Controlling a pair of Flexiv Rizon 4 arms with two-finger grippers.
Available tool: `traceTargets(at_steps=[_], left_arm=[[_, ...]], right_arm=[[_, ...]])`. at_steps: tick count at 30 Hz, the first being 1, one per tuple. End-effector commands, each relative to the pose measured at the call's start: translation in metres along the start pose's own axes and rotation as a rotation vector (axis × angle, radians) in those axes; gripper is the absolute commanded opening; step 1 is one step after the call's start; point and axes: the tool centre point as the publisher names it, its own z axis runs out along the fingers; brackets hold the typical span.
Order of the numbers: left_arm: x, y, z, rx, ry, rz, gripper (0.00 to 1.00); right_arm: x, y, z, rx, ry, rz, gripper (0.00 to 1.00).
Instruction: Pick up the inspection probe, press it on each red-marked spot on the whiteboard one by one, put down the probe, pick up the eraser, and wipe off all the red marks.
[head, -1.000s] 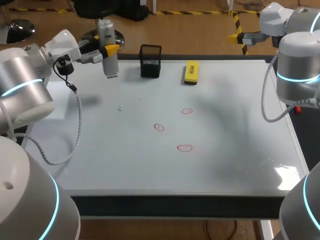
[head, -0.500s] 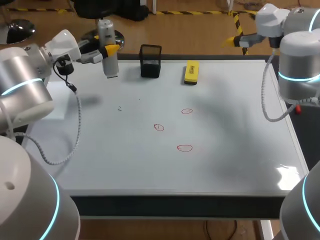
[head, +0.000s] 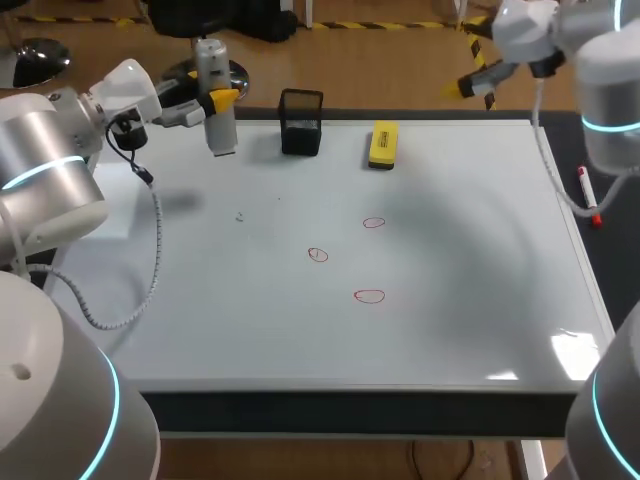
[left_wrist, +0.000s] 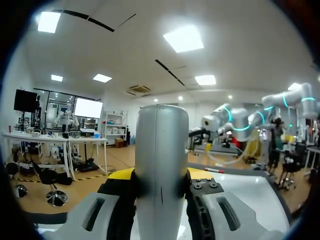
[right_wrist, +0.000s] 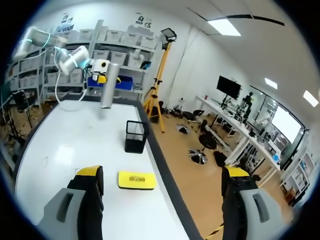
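Observation:
The grey cylindrical inspection probe (head: 216, 100) hangs upright above the whiteboard's (head: 200, 300) back left part, with my left gripper (head: 222, 99) shut on its middle. In the left wrist view the probe (left_wrist: 161, 150) fills the gap between the yellow-tipped fingers (left_wrist: 120, 175). Three red marks (head: 374, 222) (head: 318, 254) (head: 370, 295) lie near the board's middle. The yellow eraser (head: 383, 144) lies at the back edge. My right gripper (head: 472, 82) stands open, high over the back right corner; in its wrist view the eraser (right_wrist: 136, 180) lies ahead of the gripper (right_wrist: 162, 175).
A black square holder (head: 301, 122) stands at the back edge, between the probe and the eraser, and shows ahead of the eraser in the right wrist view (right_wrist: 135, 136). A red marker pen (head: 588, 195) lies off the whiteboard's right edge.
My right arm has swung back and toward the left, its gripper now farther from the table's right edge. The left arm and the probe have not moved.

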Motion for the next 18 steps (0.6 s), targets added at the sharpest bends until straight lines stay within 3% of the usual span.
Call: traceTargets(at_steps=[1, 7, 18], left_arm=[[0.000, 0.000, 0.001, 0.003, -0.003, 0.001, 0.00], [0.000, 0.000, 0.001, 0.003, -0.003, 0.001, 0.00], [0.000, 0.000, 0.001, 0.003, -0.003, 0.001, 0.00]], right_arm=[[-0.001, 0.009, 0.015, 0.168, 0.433, -0.177, 1.00], [0.015, 0.016, 0.034, 0.246, 0.635, -0.327, 1.00], [0.040, 0.005, 0.057, 0.384, 0.898, -0.592, 1.00]])
